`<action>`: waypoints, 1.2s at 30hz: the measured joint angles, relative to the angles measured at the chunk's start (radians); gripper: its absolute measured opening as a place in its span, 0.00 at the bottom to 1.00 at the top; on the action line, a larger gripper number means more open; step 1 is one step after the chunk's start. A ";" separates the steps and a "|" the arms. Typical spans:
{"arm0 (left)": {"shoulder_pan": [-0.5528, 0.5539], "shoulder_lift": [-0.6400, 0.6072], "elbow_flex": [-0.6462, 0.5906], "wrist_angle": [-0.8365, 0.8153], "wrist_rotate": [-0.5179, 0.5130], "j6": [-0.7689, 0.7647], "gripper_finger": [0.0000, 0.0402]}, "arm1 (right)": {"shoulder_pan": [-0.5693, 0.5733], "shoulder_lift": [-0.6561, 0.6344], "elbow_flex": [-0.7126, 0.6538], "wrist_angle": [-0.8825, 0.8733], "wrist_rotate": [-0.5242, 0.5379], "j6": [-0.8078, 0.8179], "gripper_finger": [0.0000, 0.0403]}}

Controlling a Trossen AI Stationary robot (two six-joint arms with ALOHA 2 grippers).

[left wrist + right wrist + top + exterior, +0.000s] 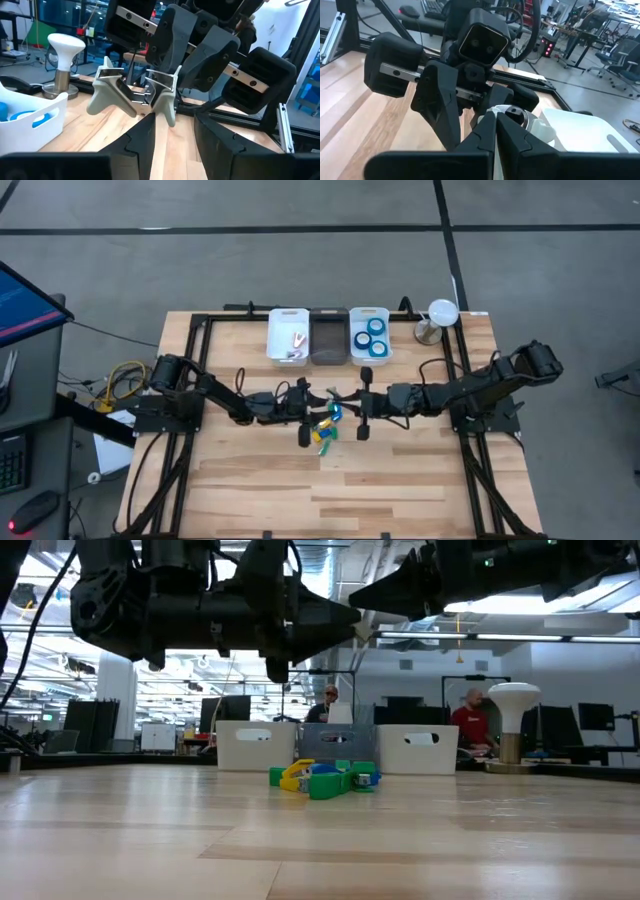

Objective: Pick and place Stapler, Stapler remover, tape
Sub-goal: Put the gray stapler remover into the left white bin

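Note:
A white staple remover [134,95] with metal claws hangs in the air over the table's middle, between my two grippers. My right gripper [495,120] reaches in from the table's right and is shut at the remover [504,111]. My left gripper [175,120] faces it from the table's left, level and open, its fingertips just short of the remover's wings. Blue tape rolls [372,335] lie in the right white bin [370,352]. Green, yellow and blue pieces [325,430] lie in a heap on the table; which of them is a stapler I cannot tell. My right gripper's shut fingertips meet the upper end of one wing of the remover, by its metal claw [162,77]. The remover's own body hides the exact spot. The fingers come from the table's right, slanting a little down. The remover hangs clear of the table, wings splayed downward. My left gripper has one fingertip [147,122] right in front of the remover's middle; whether it touches I cannot tell.
At the back stand a left white bin [288,352] with a pale remover in it and a dark bin [329,340]. A white mushroom-shaped stand [440,315] is at the back right. Bare wood lies toward the near edge. People sit in the room beyond.

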 joint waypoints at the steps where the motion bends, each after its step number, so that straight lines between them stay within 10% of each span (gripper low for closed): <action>1: 0.000 0.000 0.000 0.002 0.000 0.000 0.32 | 0.000 -0.001 0.000 -0.001 0.000 0.000 0.00; 36: -0.006 -0.089 -0.018 -0.050 -0.085 0.105 0.31 | 0.001 -0.002 0.001 -0.073 0.027 0.003 0.00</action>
